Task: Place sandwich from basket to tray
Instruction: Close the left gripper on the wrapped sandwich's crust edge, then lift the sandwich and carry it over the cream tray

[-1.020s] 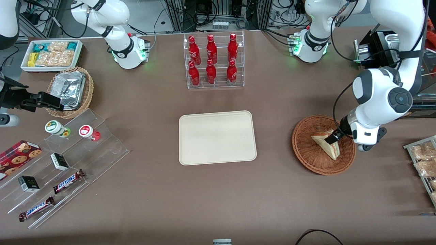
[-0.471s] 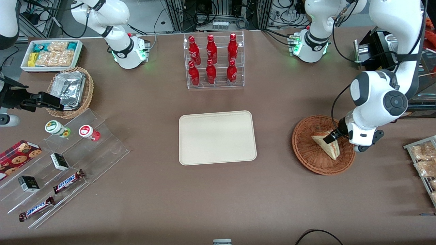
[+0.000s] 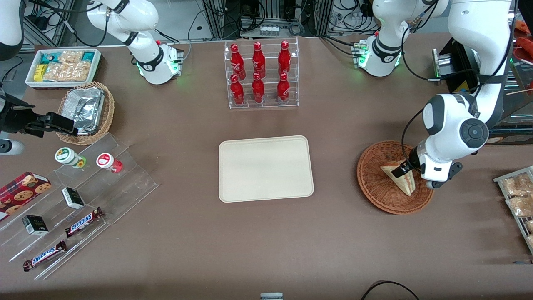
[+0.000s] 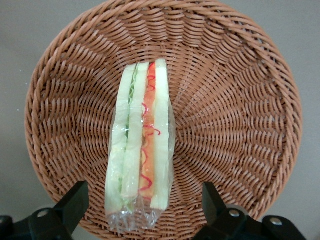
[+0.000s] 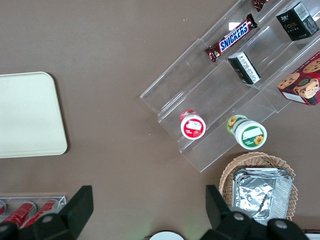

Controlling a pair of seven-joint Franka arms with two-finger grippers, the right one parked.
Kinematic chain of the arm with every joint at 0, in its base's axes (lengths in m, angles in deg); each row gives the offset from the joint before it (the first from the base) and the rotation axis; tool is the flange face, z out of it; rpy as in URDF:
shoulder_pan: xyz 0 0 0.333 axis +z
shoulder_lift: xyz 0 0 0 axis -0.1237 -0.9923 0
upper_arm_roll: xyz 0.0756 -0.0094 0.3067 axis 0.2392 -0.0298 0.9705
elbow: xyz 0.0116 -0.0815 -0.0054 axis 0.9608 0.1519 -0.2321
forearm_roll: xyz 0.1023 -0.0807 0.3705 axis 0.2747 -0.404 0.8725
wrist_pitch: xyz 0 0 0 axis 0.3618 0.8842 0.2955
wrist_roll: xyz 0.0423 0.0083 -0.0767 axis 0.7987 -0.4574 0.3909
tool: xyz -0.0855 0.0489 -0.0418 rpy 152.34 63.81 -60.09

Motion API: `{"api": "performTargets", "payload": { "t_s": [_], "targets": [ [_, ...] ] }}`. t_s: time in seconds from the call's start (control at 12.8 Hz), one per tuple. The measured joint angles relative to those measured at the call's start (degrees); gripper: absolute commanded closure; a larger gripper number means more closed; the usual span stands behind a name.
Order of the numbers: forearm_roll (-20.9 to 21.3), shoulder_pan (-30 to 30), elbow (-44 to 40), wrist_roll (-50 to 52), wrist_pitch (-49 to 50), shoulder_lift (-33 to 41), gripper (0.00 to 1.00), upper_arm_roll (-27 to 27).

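Observation:
The sandwich (image 3: 400, 178) is a wrapped triangular wedge standing on edge in the reddish-brown wicker basket (image 3: 374, 183), toward the working arm's end of the table. In the left wrist view the sandwich (image 4: 142, 155) shows white bread with green and red-orange filling, in the middle of the basket (image 4: 240, 100). My left gripper (image 3: 403, 168) hangs just above the sandwich. It is open (image 4: 143, 200), with one finger on each side of the wedge's wrapped end and not touching it. The cream tray (image 3: 265, 168) lies bare at mid-table.
A clear rack of red bottles (image 3: 261, 75) stands farther from the front camera than the tray. A wire rack of snack packets (image 3: 518, 196) sits at the table edge beside the basket. Stepped acrylic shelves with jars and candy bars (image 3: 79, 196) lie toward the parked arm's end.
The left arm's wrist has shifted a little toward the tray over the basket. The sandwich has not moved and the fingers stay open.

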State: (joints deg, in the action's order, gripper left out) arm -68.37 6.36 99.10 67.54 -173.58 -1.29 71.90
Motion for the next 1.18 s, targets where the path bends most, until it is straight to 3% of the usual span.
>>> {"api": "performTargets", "payload": {
  "t_s": [0.24, 0.31, 0.39, 0.47, 0.55, 0.86, 1.18],
  "targets": [
    [0.7, 0.1, 1.5, -0.1, -3.3, -1.3, 0.0, 0.1],
    [1.2, 0.1, 2.1, -0.1, -4.4, -1.8, 0.25, 0.1],
    [1.5, 0.2, 2.4, -0.1, -4.9, -2.2, 0.67, 0.2],
    [1.5, 0.2, 2.5, -0.2, -5.0, -2.4, 0.94, 0.2],
    [1.5, 0.2, 2.5, -0.2, -5.0, -2.4, 1.0, 0.3],
    [1.5, 0.2, 2.2, -0.2, -4.3, -2.1, 1.0, 0.3],
    [1.5, -0.1, -4.5, -0.3, 7.7, -0.1, 1.0, -0.1]
  ]
}}
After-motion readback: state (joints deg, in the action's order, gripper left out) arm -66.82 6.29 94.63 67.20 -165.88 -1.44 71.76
